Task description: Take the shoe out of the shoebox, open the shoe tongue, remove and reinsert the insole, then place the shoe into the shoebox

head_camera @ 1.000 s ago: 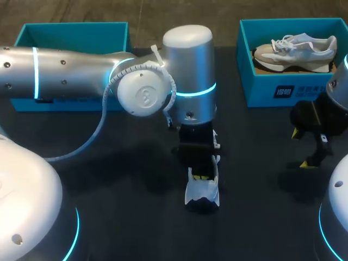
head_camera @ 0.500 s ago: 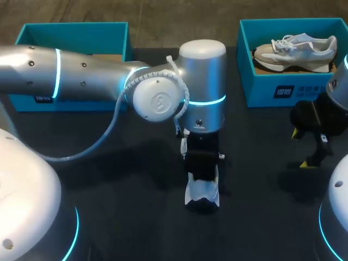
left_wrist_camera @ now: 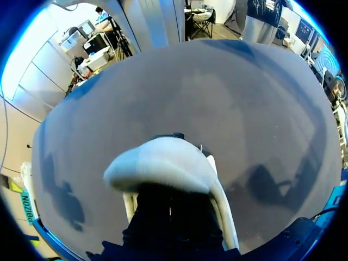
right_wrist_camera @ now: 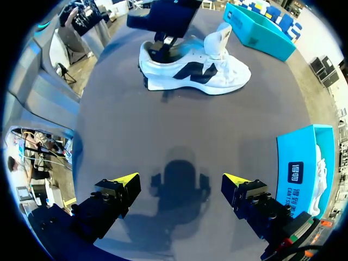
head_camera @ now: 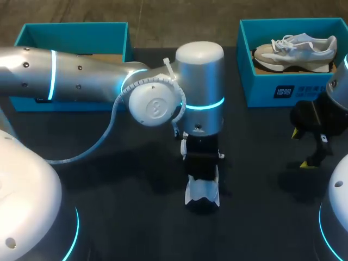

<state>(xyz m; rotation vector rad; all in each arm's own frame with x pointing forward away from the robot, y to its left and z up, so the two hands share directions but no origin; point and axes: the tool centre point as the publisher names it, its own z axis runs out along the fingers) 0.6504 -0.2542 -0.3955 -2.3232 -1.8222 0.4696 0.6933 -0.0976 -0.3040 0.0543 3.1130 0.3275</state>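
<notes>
Head view: your left arm comes in from the left and reaches past the middle. A second ago its wrist was further left and higher, with yellow tips showing inside the shoe (head_camera: 202, 194). Since then it has swung right and dropped, then eased slightly back left. The left tool (head_camera: 202, 173) now sits down in the shoe's opening, tips hidden, but it is together.

- Shoe: stands on the dark surface (head_camera: 109, 217) at the middle, outside both boxes. It has not shifted.
- Right wrist view: the tongue (right_wrist_camera: 220, 37) stands up, and the left tool enters behind it, at the heel end.
- Left wrist view: only white shoe material arches over the tool. The insole is out of sight.
- Right tool (head_camera: 302, 148): unchanged, hanging well apart from the shoe, tips spread with nothing between them.
- Second shoe (head_camera: 296, 48): lies in the right shoebox (head_camera: 272, 89). The left shoebox (head_camera: 76, 26) stands behind the arm.

Reading: likely the insole step is under way. Return to the box is not yet done.
</notes>
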